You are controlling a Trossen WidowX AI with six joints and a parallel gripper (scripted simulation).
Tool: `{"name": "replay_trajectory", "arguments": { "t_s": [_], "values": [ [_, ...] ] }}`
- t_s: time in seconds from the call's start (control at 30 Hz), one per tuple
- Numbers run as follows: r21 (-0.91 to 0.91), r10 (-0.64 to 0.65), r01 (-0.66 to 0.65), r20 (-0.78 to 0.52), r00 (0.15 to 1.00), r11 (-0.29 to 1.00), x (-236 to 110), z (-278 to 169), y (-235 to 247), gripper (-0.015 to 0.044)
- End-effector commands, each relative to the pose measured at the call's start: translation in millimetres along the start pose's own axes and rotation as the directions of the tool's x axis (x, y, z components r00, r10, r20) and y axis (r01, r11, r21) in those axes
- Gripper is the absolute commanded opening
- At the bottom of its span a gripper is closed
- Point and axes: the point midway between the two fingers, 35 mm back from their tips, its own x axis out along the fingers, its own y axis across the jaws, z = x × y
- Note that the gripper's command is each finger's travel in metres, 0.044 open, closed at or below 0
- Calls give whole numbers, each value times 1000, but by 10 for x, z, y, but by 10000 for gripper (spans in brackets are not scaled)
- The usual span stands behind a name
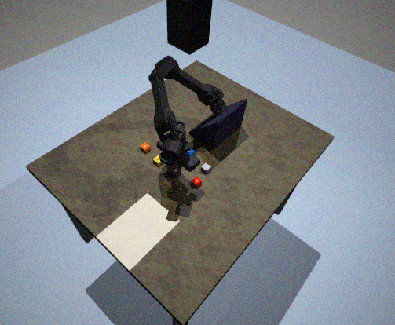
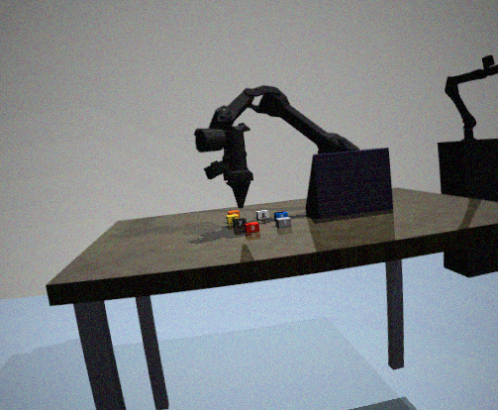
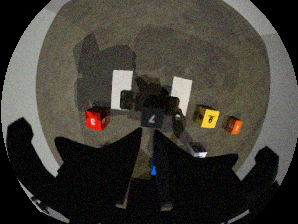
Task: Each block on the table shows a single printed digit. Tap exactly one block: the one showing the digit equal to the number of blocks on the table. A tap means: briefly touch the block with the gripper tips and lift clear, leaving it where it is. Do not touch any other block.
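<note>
black arm's fingers (image 2: 240,203) nearly pressed together, pinching nothing, hovering above small dark cube block (image 2: 239,225), block on brown surface (image 2: 163,257) between yellow cube (image 2: 232,218) and red cube (image 2: 251,227)
</note>
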Motion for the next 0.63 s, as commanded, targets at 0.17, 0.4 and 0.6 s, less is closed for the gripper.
{"name": "replay_trajectory", "arguments": {
  "t_s": [0.17, 0.4, 0.6],
  "values": [
    [-20, 34, -34, 1, 999, 999, -582, -567, 1169, 282],
    [-12, 9, -9, -3, 1000, 1000, -785, -1005, 1600, 400],
    [-12, 9, -9, -3, 1000, 1000, -785, -1005, 1600, 400]
  ]
}}
